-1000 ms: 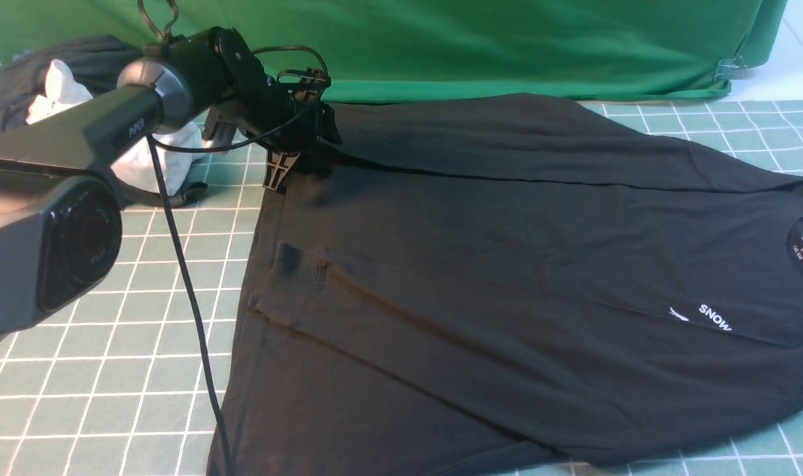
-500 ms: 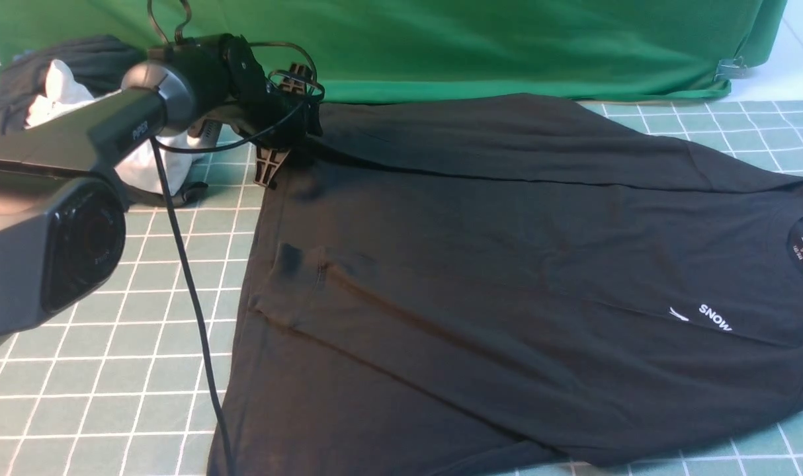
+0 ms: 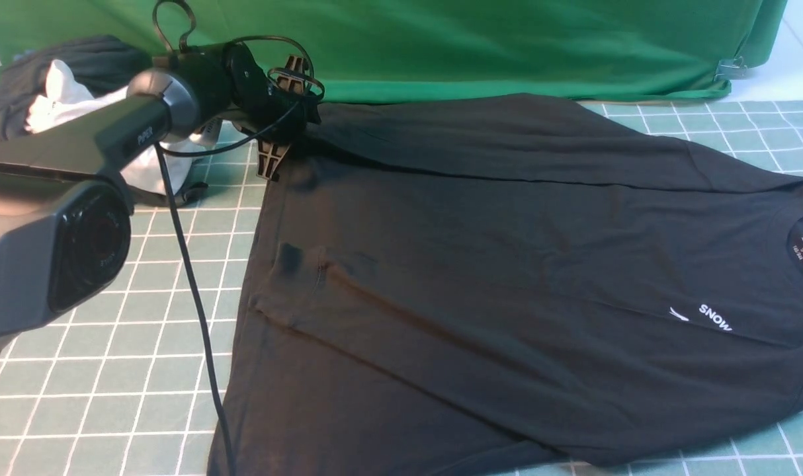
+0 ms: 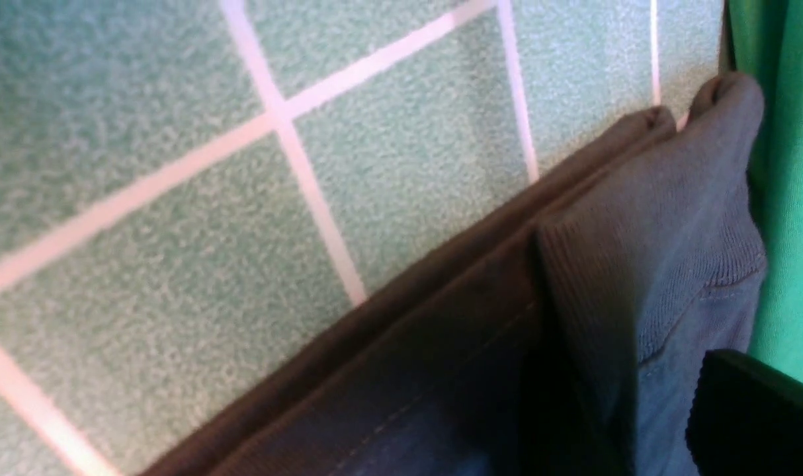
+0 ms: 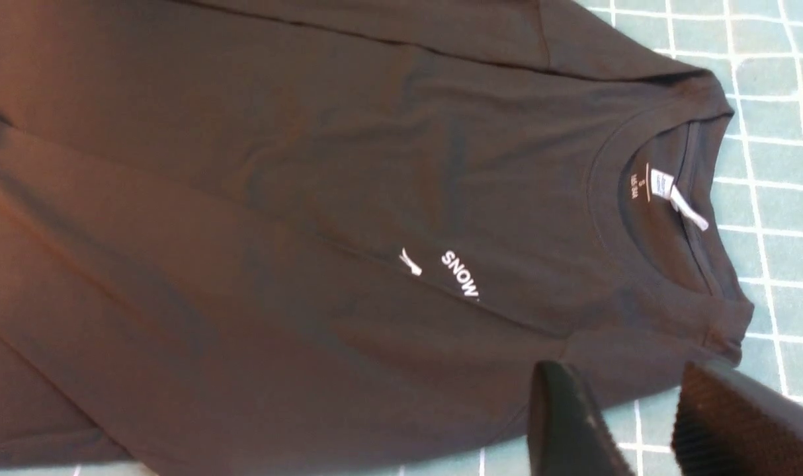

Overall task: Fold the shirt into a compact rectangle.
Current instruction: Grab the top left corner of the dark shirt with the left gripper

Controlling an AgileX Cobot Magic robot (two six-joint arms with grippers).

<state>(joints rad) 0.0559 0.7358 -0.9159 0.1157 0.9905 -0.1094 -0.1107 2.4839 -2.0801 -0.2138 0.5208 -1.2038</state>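
The shirt (image 3: 507,264) is a large plain black T-shirt lying flat, front up, on the teal gridded tabletop (image 3: 110,370). Its collar is toward the robot's right and its hem toward the left. It takes up most of the middle and right of the tabletop. Its far edge lies close to the green backdrop cloth (image 3: 474,46). A long straight crease runs along the far side, and a second fold edge crosses the chest and cuts into the small white logo (image 3: 702,316) (only "SNOW" can be read). The white neck label (image 5: 673,192) shows inside the round collar.

The left gripper (image 3: 274,162) is at the far hem corner of the shirt, beside the heap of white and dark grey clothes (image 3: 64,86). In the left wrist view the ribbed sleeve cuff lies beside one dark finger (image 4: 752,416). I cannot tell whether the jaws have closed on the cloth.

The right gripper (image 5: 623,377) hangs above the near shoulder by the collar. Its jaws stand apart and hold nothing.
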